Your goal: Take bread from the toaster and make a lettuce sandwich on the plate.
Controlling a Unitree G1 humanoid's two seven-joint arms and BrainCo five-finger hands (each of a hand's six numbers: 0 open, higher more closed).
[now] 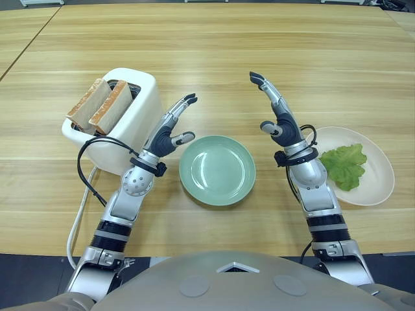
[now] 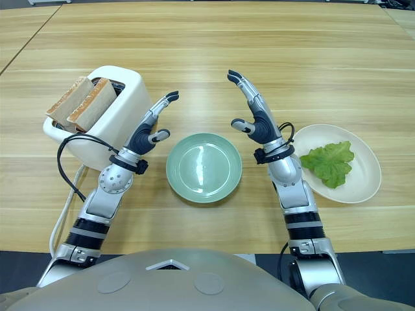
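A white toaster (image 1: 133,110) stands at the left with two slices of toasted bread (image 1: 102,105) sticking out of its slots. An empty green plate (image 1: 217,170) lies in the middle of the table. A lettuce leaf (image 1: 343,165) rests on a cream plate (image 1: 376,188) at the right. My left hand (image 1: 172,129) is open beside the toaster's right side, between it and the green plate, holding nothing. My right hand (image 1: 277,113) is open and raised between the two plates, fingers pointing away, also holding nothing.
The toaster's white cord (image 1: 78,220) loops down past my left forearm to the table's front edge. The wooden table (image 1: 259,45) stretches far behind the plates.
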